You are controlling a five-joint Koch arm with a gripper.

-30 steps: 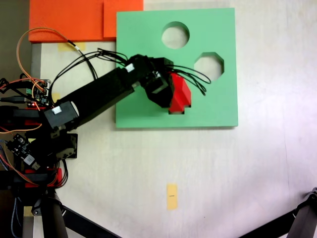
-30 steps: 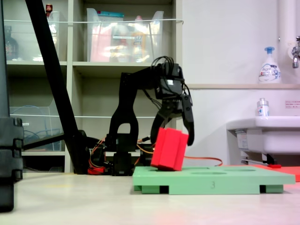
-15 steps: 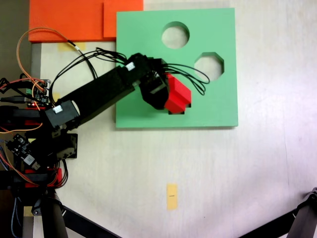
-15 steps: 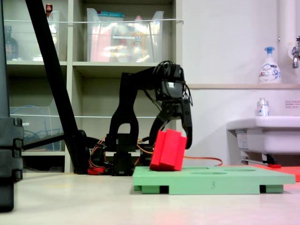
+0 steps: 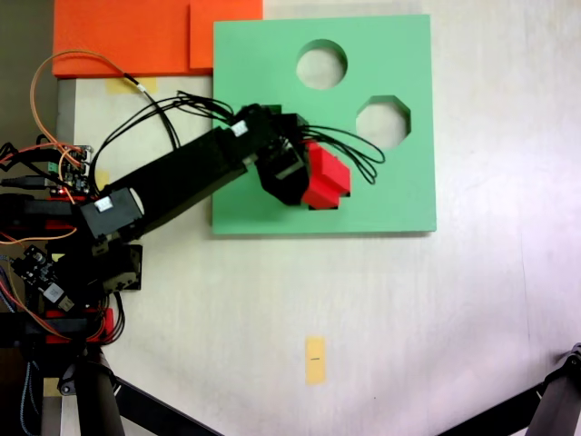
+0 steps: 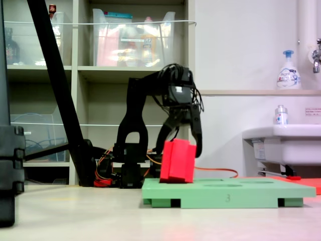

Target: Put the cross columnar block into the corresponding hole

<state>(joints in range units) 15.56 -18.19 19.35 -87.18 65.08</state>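
My pincer [image 6: 179, 149] is clamped on the cross columnar block [image 6: 177, 161], one finger on each side of it; the red block stands nearly upright with its foot on the green foam board [image 6: 251, 193]; seen from above, the block [image 5: 324, 178] sits over the corresponding hole [image 5: 324, 204], whose dark edge peeps out just below it, so I cannot tell how deep it has gone; the round cutout [image 5: 321, 64] and the octagonal cutout [image 5: 382, 121] hold nothing.
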